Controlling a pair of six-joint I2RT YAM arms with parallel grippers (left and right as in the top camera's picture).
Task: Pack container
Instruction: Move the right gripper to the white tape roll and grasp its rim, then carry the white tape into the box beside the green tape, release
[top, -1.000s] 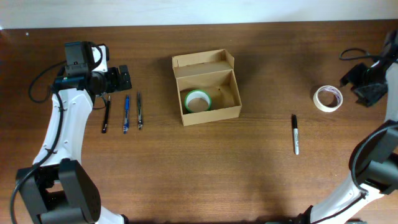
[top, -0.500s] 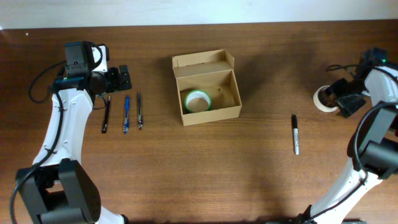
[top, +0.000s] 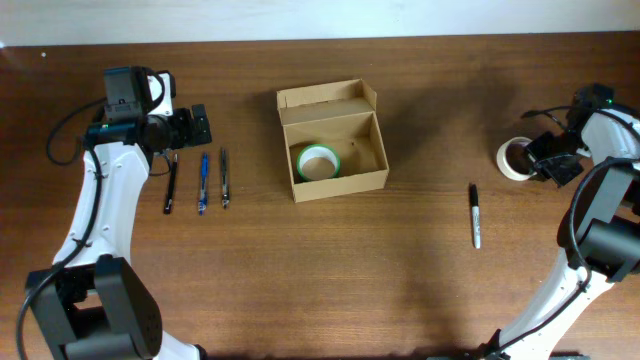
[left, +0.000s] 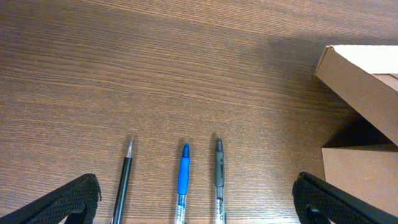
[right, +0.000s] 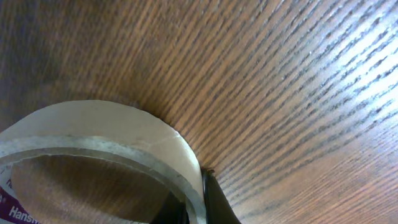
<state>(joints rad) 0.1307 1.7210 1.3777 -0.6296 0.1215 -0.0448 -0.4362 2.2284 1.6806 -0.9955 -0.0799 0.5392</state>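
Container (top: 340, 184) is sitting open at the far centre of the worktop (top: 400, 290), holding a green roll (top: 318, 162).

Overhead: the right claw (top: 548, 166), clear of the tape roll (top: 508, 158) a second ago, is now overlapping its edge. The left claw (top: 203, 125) is holding its earlier place.

Left wrist: the fingers (left: 68, 202) are standing wide apart above three pens (left: 182, 180).

Right wrist: both fingers are closed on the tape roll's wall. This claw is gripping it.

Matt cardboard container (top: 340, 184), grained wooden table (top: 400, 280)
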